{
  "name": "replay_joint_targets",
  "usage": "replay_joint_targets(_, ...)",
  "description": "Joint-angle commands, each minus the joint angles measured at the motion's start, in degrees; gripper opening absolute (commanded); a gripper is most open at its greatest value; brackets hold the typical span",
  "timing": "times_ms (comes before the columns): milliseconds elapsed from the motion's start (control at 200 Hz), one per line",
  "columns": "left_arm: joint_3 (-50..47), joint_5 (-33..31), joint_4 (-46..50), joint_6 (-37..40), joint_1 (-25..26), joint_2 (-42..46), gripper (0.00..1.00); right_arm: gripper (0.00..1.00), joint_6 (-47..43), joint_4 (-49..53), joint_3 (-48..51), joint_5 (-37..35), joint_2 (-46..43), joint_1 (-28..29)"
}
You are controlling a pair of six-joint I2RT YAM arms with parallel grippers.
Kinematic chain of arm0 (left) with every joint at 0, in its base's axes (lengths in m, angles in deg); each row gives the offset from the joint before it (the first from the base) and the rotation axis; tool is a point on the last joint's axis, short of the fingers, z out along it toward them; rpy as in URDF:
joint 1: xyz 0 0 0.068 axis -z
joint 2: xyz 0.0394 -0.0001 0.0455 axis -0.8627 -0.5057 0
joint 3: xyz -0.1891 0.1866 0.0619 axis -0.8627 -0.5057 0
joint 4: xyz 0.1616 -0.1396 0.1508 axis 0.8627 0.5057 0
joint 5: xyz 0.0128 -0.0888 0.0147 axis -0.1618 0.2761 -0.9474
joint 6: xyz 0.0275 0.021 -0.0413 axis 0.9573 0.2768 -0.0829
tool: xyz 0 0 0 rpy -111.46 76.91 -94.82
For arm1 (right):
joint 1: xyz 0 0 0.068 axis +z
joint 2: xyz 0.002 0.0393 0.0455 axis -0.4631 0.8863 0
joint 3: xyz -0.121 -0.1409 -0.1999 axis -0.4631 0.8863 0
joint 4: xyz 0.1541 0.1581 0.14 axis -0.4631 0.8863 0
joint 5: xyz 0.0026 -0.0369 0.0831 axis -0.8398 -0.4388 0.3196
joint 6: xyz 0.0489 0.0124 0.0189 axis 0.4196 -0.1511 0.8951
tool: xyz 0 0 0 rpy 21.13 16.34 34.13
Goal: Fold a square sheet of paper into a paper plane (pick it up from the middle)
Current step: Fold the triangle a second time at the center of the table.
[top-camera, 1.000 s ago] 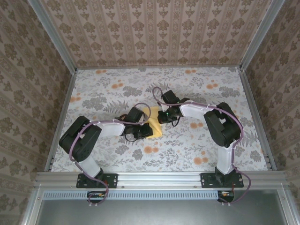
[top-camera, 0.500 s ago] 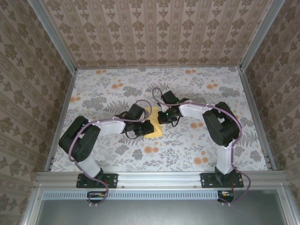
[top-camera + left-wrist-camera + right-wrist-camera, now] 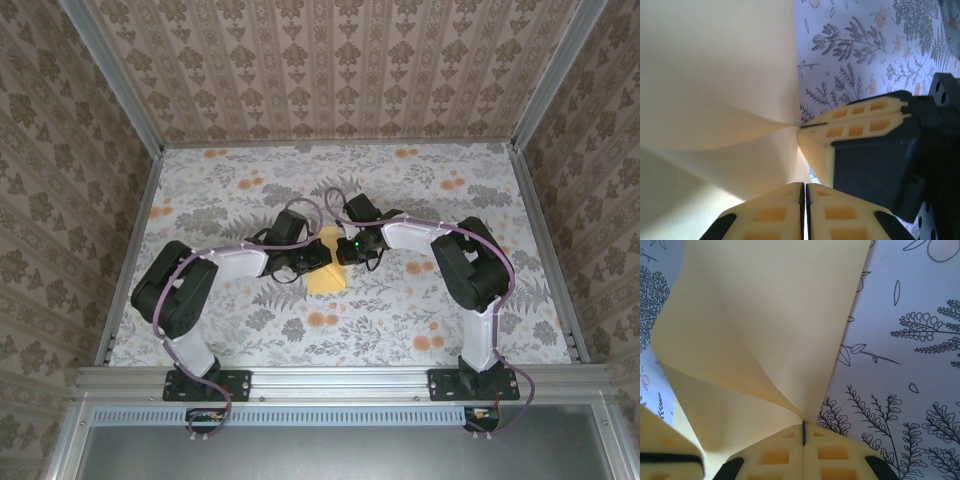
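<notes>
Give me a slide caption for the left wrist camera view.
The right gripper pinches the yellow paper sheet, puckering it over the floral tabletop.

You have a counter in grey floral print with orange blotches; the yellow sheet is near its middle.

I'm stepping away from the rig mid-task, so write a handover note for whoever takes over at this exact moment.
Left gripper: nearly shut and empty, just above the square sheet of paper.
Right gripper: shut on the same sheet, with its tips close beside the left's.
Sheet: over the middle of the table, bowed in soft curves away from the right gripper's pinch.
Done: the right arm has hold of the sheet.
Left: the folding, as far as these views show. No sharp crease is visible.
</notes>
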Motion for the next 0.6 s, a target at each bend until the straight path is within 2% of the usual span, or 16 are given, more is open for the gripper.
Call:
replay_joint_targets(0, 2.0, 1.3, -1.3, -0.9, -0.4, -1.7, 0.13, 0.03, -1.2, 1.2, -1.3, 0.3, 1.4, -0.3)
replay_joint_targets(285, 0.8, 0.0, 0.8, -1.3, -0.3, -2.7, 0.12, 0.03, -1.4, 1.4, -1.6, 0.5, 1.1, -0.3)
replay_joint_targets(595, -0.8, -1.3, 1.3, -1.4, -0.3, -2.1, 0.12, 0.03, -2.6, -0.3, -0.8, 4.0, -0.4, -0.3)
